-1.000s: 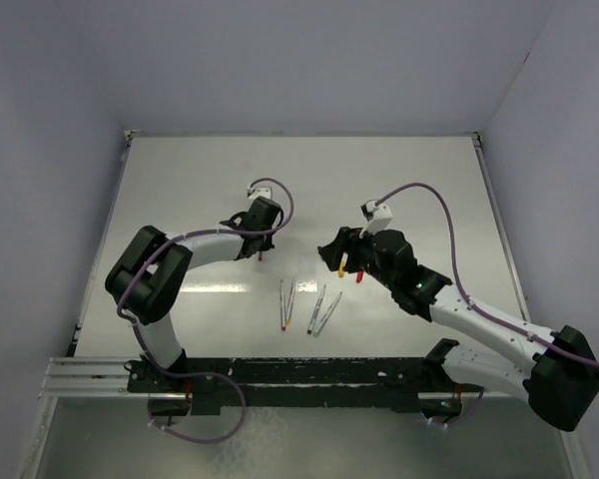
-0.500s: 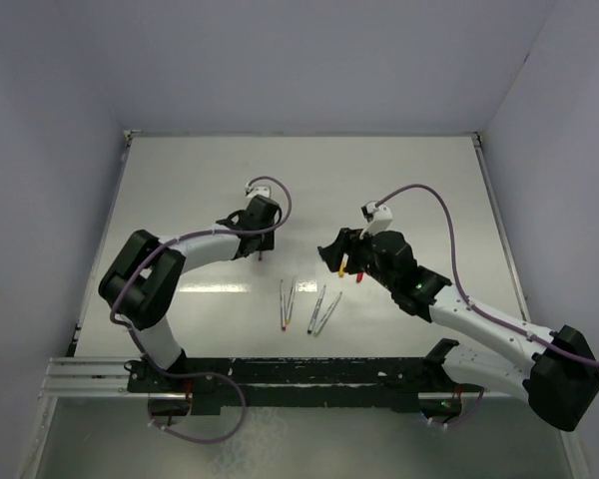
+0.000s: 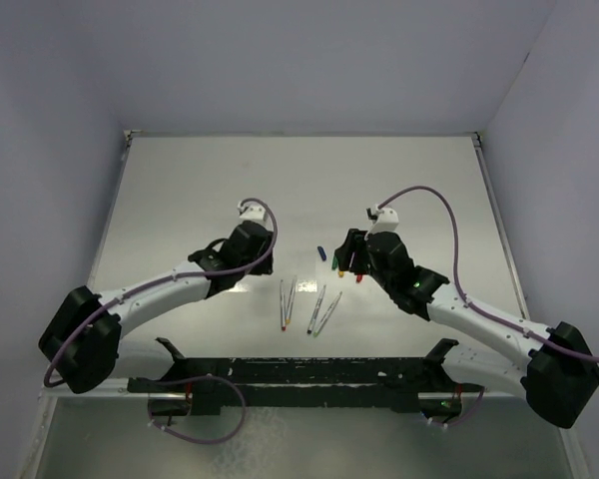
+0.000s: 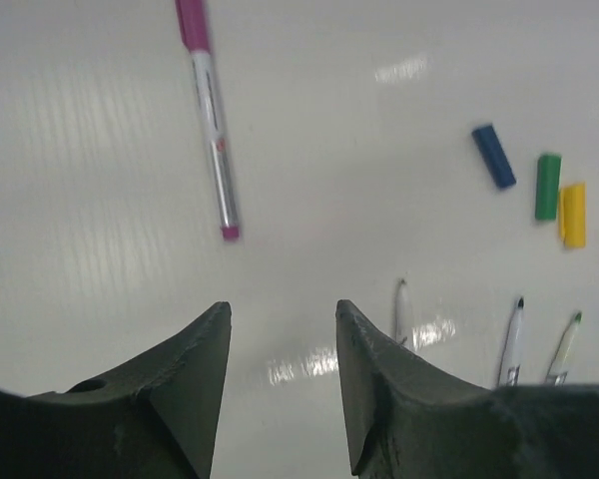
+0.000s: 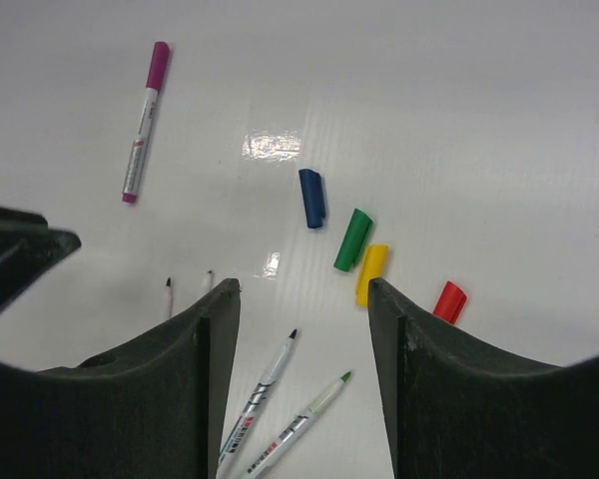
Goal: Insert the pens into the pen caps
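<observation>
Your left gripper (image 4: 282,309) has its jaws apart and holds nothing. Your right gripper (image 5: 301,294) is the same: jaws apart, nothing in them. Both hang low over the white table (image 5: 499,90), near the middle.

One pen looks done. The purple pen (image 4: 212,120) lies with its cap on, away from the others. Four bare pens (image 5: 268,379) lie in two pairs closer to the arm bases. The blue cap (image 5: 312,198), green cap (image 5: 355,239), yellow cap (image 5: 371,273) and red cap (image 5: 449,301) lie loose in a slanted row just in front of the right gripper.

Here is what I think can go wrong:

- The green and yellow caps lie so close that I cannot tell if they touch. If you reach for one, a finger may knock the other and send it rolling.
- The caps are tiny and round. Squeeze one off its middle and it may pop out of the jaws.
- The pens lie side by side. You may grab two at once, or push one away.
- The coloured tips are very small, so you may pair a pen with the wrong cap.
- Your two arms are close together, so they may bump.
</observation>
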Available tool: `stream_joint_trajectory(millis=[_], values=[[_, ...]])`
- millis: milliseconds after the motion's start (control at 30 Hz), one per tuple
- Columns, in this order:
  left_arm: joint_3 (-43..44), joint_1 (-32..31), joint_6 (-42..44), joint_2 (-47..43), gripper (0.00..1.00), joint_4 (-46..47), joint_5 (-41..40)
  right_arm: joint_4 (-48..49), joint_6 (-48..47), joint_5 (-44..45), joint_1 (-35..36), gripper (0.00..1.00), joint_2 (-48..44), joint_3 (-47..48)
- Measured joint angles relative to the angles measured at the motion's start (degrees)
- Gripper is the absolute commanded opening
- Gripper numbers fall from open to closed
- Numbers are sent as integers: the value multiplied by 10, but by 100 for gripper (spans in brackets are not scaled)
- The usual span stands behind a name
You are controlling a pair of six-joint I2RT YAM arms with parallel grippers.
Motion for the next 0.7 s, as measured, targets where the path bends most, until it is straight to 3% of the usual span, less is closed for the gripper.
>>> stream_joint_trajectory(millis=[233,700], values=[[-61,-111,-62,-7,52,-56,4,-18,19,29,-3,50,-1,-3],[-58,-177,-105,49,52,-56,-9,-33,37,45,-4,49,-54,-31]])
